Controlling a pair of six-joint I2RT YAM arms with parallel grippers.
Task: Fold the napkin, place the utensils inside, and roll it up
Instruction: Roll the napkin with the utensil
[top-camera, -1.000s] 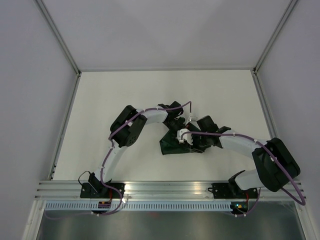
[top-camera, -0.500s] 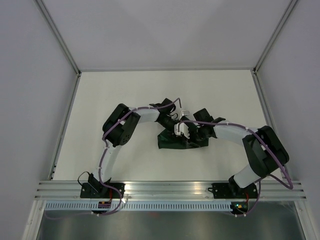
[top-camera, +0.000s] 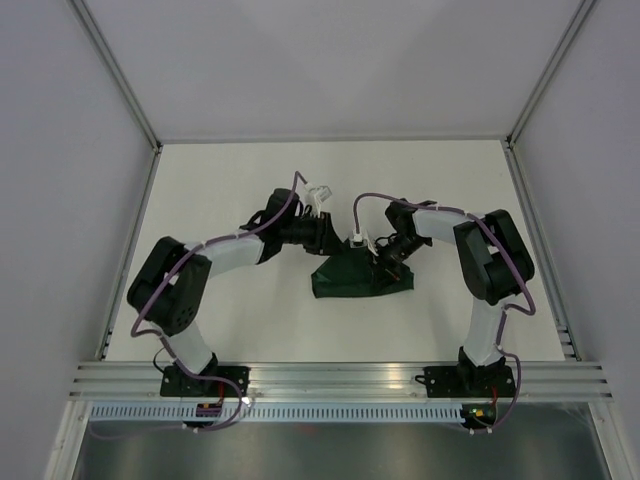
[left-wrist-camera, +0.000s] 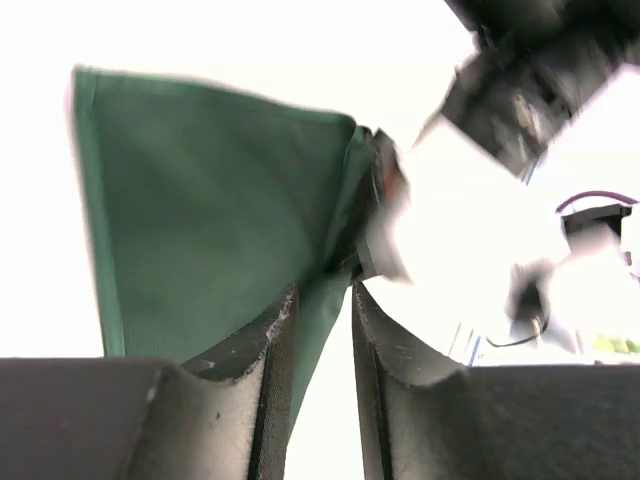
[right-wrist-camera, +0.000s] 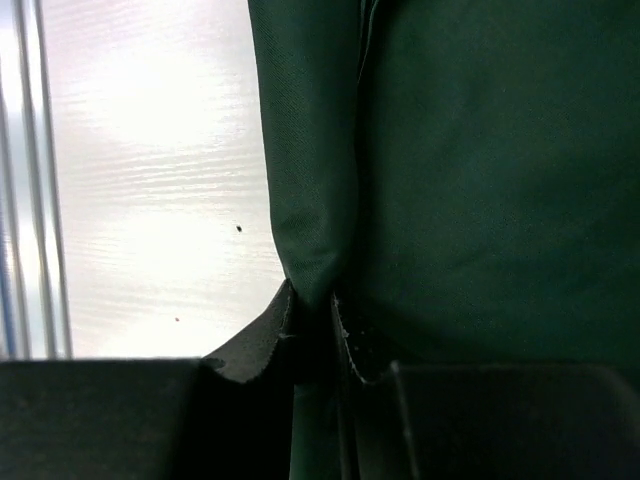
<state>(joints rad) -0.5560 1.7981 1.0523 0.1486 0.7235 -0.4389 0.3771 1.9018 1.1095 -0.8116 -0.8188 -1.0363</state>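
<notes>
The dark green napkin (top-camera: 352, 278) lies bunched and folded over on the white table, between the two arms. My right gripper (top-camera: 387, 256) sits at its near edge, and in the right wrist view this gripper (right-wrist-camera: 312, 300) is shut on a pinched fold of the napkin (right-wrist-camera: 480, 180). My left gripper (top-camera: 324, 236) hovers just above-left of the cloth. In the left wrist view its jaws (left-wrist-camera: 322, 290) stand apart, with the napkin (left-wrist-camera: 210, 220) lying below them and white table showing through the gap. The utensils are hidden.
The white table (top-camera: 220, 200) is walled in by white panels on three sides. An aluminium rail (top-camera: 330, 378) with both arm bases runs along the near edge. The right arm's wrist (left-wrist-camera: 520, 90) shows close behind the cloth in the left wrist view.
The left gripper has opened and let go, and its arm has swung out to the left. The right gripper has closed on the napkin. The napkin has spread a little wider.
</notes>
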